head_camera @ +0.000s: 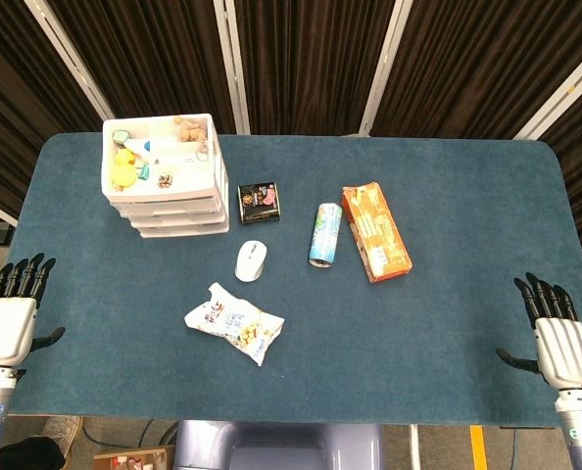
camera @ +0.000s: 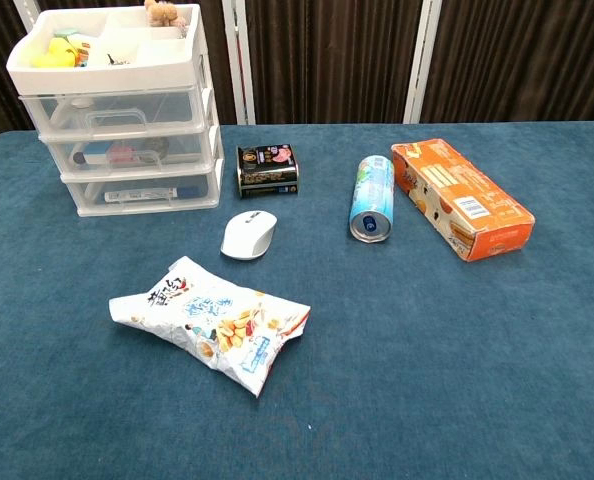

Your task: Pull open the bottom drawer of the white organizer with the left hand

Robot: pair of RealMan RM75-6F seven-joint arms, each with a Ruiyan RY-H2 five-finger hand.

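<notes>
The white organizer (head_camera: 164, 176) (camera: 127, 110) stands at the table's far left, with three clear drawers stacked under an open top tray of small items. Its bottom drawer (camera: 142, 190) (head_camera: 181, 231) is pushed in, flush with the two above. My left hand (head_camera: 12, 318) hovers at the table's near left edge, fingers apart, holding nothing, well short of the organizer. At the near right edge my right hand (head_camera: 557, 338) is likewise open and empty. Neither hand shows in the chest view.
Just right of the organizer lies a dark tin (camera: 267, 170), and in front of it a white mouse (camera: 248, 234) and a snack bag (camera: 212, 322). A blue can (camera: 371, 197) on its side and an orange box (camera: 462, 197) sit to the right.
</notes>
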